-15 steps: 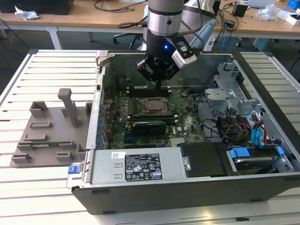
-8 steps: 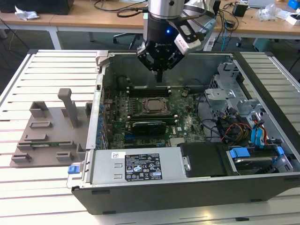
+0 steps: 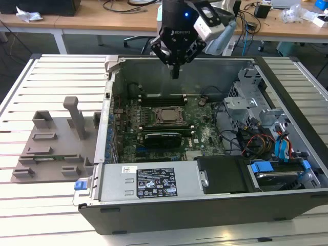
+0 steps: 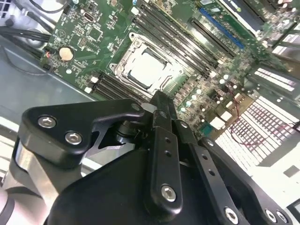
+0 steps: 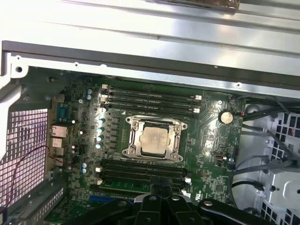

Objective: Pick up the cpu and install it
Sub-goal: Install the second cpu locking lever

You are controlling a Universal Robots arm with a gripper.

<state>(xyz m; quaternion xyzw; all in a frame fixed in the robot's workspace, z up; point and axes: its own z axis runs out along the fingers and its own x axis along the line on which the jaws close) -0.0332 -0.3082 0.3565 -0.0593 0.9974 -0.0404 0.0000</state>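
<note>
On a slatted white bench, an open computer case (image 3: 154, 189) lies on its side, its labelled power-supply cover at the near edge and a grey fixture plate (image 3: 51, 146) just beside it on the exterior view's left. Inside the case, a green motherboard (image 3: 200, 134) fills the floor, with drive cages and bundled cables on the exterior view's right. The cpu (image 3: 167, 115) sits in its socket frame (image 3: 166, 123) at the middle of the board, its silvery top plate seen in both wrist views (image 5: 155, 140) (image 4: 146, 68), with rows of black memory slots (image 5: 150, 98) on two sides of the socket and a coin battery (image 5: 226, 116) nearby on the board. My gripper (image 3: 176, 73) hangs above the far part of the case, well apart from the cpu, its fingers (image 4: 161, 123) drawn together to a single point and holding nothing. Beyond the bench, wooden desks with cables stand at the far side.
</note>
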